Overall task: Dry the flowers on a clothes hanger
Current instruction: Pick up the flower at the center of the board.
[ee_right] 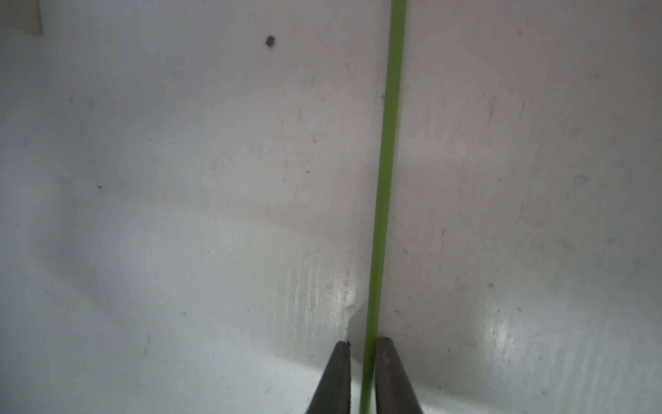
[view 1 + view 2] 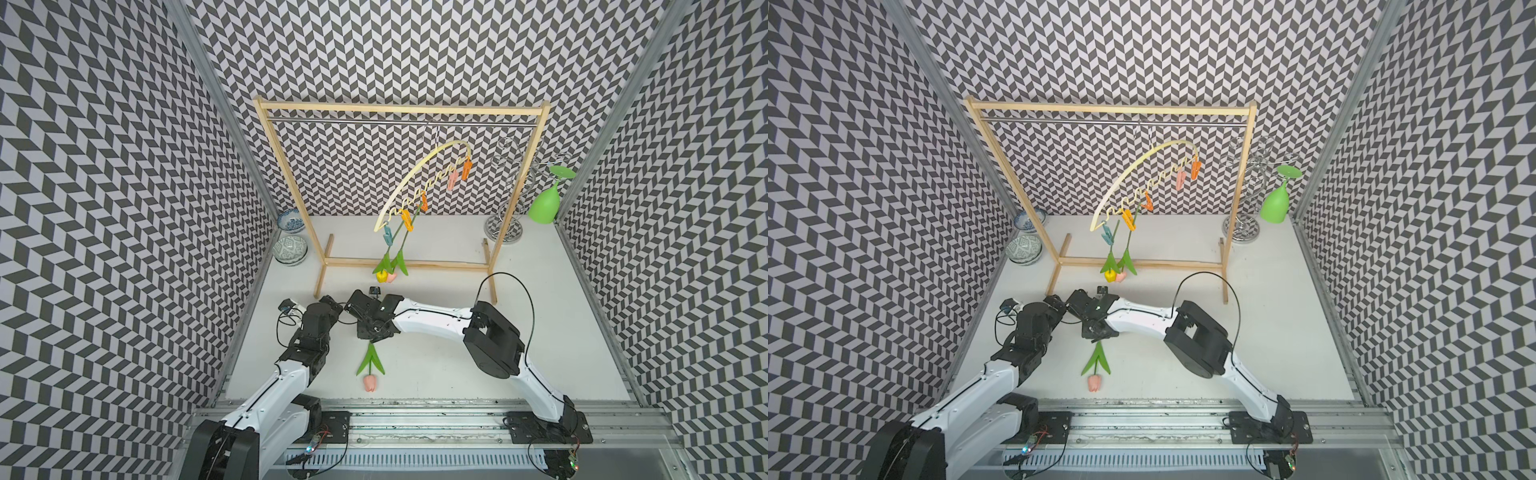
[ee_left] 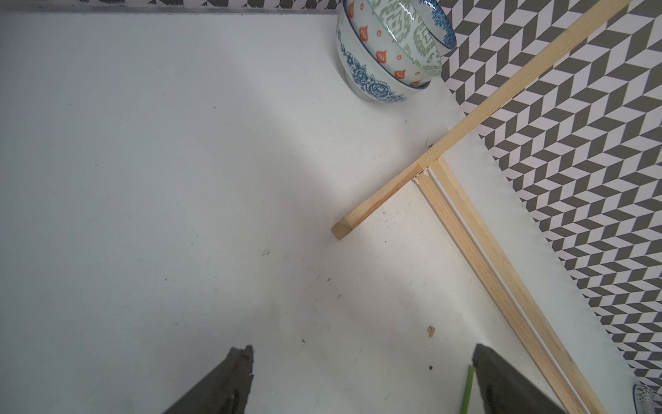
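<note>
The right tool [image 1: 362, 346] is standing narrowly open around the thin green stem [image 1: 385, 161] of a pink tulip [image 2: 369, 376], which is trailing from the tool toward the near edge of the tabletop [image 2: 457, 365]; whether its head is resting on the surface cannot be told. The left tool [image 3: 361, 349] is standing wide, clamping nothing, with a sliver of green stem showing just beside one finger.

The clothes hanger [image 2: 411, 174], a pale yellow plastic arch with a wavy lower bar, is hanging tilted from the metal rail [image 2: 374, 121] of the wooden rack [image 2: 399, 109], its left end low. A yellow tulip [image 2: 380, 275] and a second pink tulip [image 2: 392, 276] are dangling head-down from pegs at that low end, while a pink peg [image 2: 453, 179] and an orange peg [image 2: 466, 170] at the high right end are looking empty.

The stem is looking smooth and round, so it is likely to twist or slide in a small pinch, with the leaves and soft head acting as a pendulum. The hanger is free on its hook, so any push against a peg is likely to swing it away or slide it along the rail. The two arms are crowding each other just near the hung flowers, risking a knock
</note>
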